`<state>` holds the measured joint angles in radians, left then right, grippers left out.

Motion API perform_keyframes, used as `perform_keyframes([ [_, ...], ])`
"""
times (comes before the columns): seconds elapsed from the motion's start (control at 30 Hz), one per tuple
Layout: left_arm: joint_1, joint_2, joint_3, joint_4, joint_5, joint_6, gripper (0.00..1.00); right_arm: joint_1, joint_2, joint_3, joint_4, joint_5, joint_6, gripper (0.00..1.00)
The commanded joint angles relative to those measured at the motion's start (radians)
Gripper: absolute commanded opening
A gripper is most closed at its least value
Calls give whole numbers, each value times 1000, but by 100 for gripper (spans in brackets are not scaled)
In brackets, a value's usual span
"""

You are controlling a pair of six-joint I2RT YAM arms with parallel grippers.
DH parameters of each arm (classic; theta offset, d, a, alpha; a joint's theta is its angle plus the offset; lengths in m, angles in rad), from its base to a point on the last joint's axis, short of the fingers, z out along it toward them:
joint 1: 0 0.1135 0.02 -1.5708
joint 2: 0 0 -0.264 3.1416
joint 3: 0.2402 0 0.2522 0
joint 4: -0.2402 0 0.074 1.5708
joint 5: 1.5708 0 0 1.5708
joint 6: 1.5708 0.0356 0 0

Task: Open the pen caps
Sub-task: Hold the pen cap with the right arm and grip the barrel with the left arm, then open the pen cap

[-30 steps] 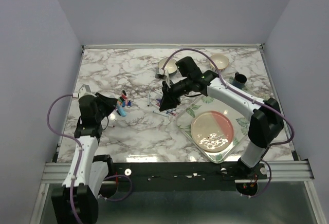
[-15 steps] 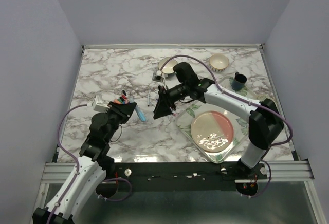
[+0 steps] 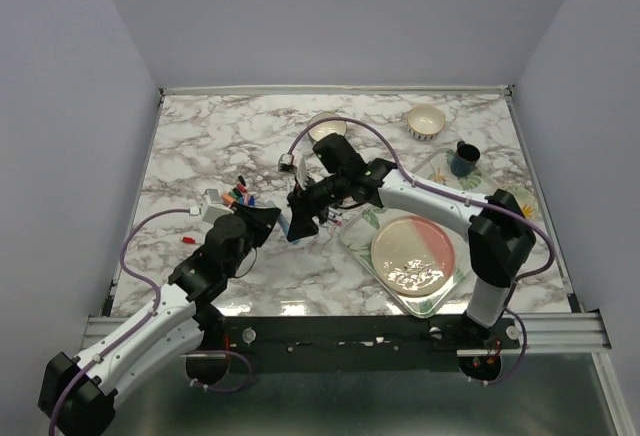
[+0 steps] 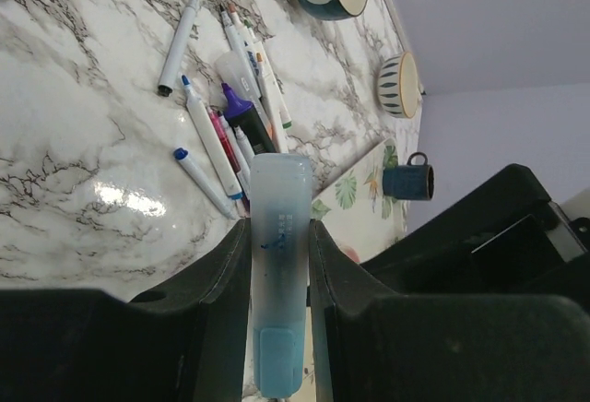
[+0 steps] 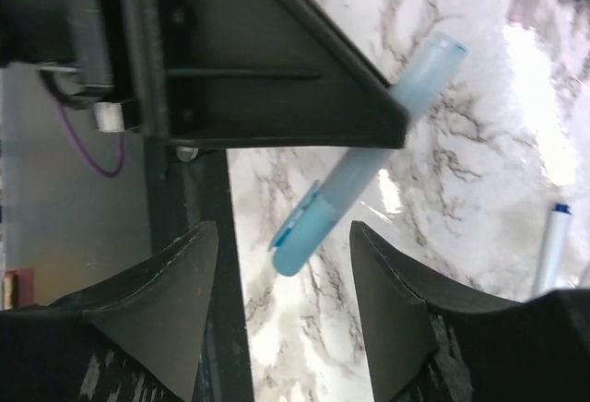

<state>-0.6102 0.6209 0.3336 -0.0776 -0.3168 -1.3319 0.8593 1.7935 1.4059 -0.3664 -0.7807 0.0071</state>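
Marble table — right gripper has opened

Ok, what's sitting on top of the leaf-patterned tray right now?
A round pink-and-cream plate lies on the tray, filling most of it. The tray's floor beneath the plate is hidden, and the right arm covers its far edge.
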Motion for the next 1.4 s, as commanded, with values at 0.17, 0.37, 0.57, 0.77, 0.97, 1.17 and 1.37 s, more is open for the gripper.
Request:
perform_keyframes([
  [0.17,-118,22,53,-59,-238,-107,0,27,61,56,-77,158,-27,68],
  [0.37,-169,46,71,-91,-310,-154,0,47,87,83,-98,179,-10,53],
  [0.57,-192,36,68,-96,-335,-165,0,52,112,116,-143,187,-12,6],
  [0.77,-192,-9,18,-38,-309,-147,44,50,96,117,-146,155,-12,1],
  [0.97,-191,2,-1,28,-258,-93,59,50,86,111,-135,120,-15,1],
  [1.17,-192,33,4,70,-229,-66,49,47,78,111,-132,109,-21,1],
  [1.37,-192,30,-8,107,-217,-55,16,34,66,105,-124,100,-24,1],
])
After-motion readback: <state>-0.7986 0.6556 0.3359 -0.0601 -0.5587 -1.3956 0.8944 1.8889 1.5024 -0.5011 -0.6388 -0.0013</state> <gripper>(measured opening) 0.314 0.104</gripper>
